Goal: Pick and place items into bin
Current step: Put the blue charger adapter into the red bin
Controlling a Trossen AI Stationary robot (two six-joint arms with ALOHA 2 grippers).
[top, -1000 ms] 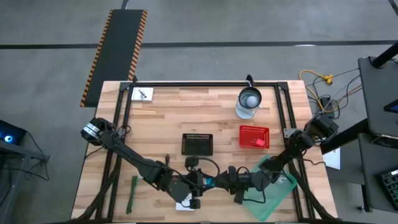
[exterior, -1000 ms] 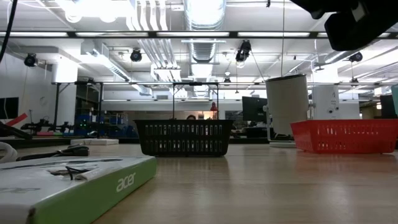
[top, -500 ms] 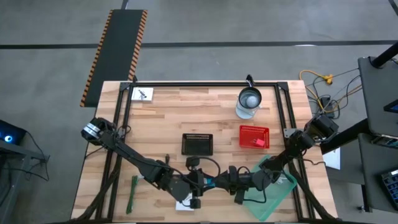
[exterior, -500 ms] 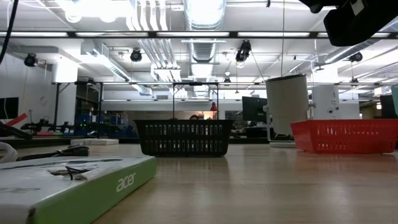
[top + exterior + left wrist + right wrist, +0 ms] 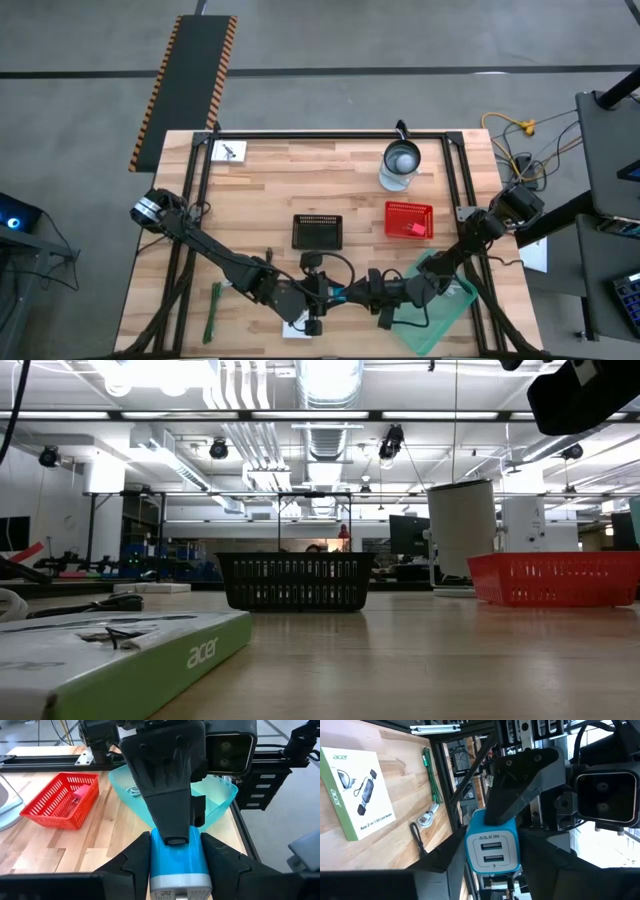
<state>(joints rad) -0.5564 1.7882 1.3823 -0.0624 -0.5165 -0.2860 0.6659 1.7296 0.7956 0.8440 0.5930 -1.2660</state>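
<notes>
Blue USB charger block (image 5: 175, 855) pinched between both grippers above the table's near edge.

The left gripper (image 5: 172, 862) clamps one end and the right gripper (image 5: 492, 851) the other, nose to nose in mid-air. Beside them on the pale wooden table (image 5: 260, 190) lie a teal bin (image 5: 445, 305), a red basket (image 5: 409, 220), a black basket (image 5: 317, 231) and a white Acer box (image 5: 357, 790). Beyond the table is a wide hall with ceiling ducts (image 5: 325, 390).

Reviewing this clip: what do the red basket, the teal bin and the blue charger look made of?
Red basket: moulded plastic, judging by its lattice walls. Teal bin: translucent plastic, probably glossy; light passes through its rim. Blue charger: smooth plastic shell with a white port face, matte as far as visible.
</notes>
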